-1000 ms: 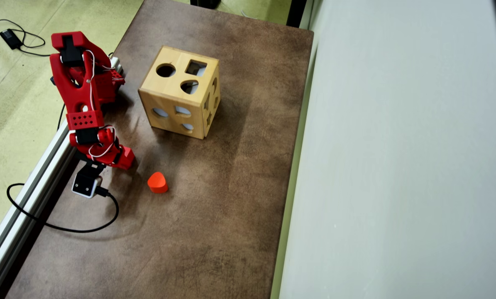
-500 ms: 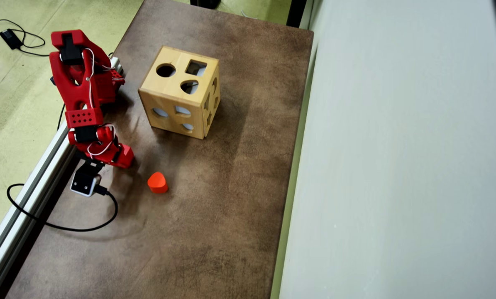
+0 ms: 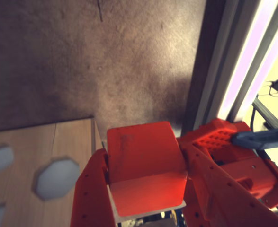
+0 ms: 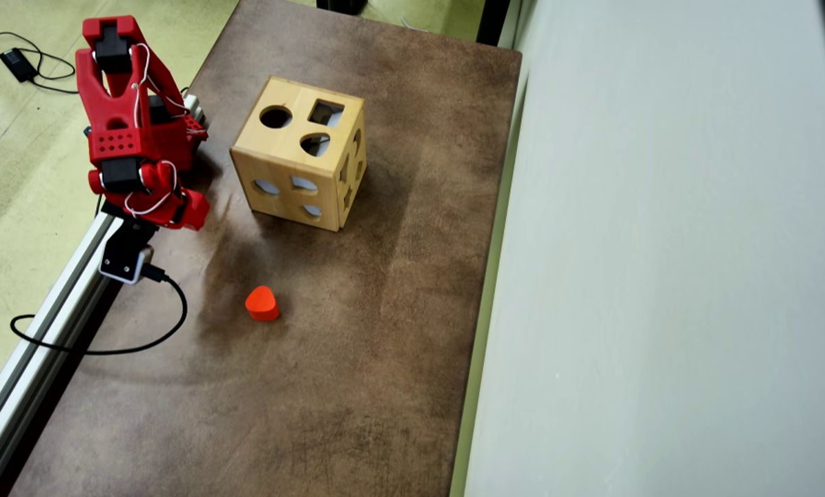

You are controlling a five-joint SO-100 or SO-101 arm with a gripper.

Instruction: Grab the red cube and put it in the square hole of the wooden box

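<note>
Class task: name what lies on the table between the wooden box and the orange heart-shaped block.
Nothing: in the overhead view the brown table is bare between the wooden box and the heart-shaped block.

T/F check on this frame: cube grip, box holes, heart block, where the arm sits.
1. The red cube sits between the gripper fingers. True.
2. The heart-shaped block lies inside the wooden box. False: it lies on the brown table, apart from the box and nearer the bottom of the overhead view.
3. The box's top face shows a round hole, the square hole and a heart-shaped hole. True.
4. The cube is already over the square hole. False: in the overhead view the arm is left of the box, by the table edge.
</note>
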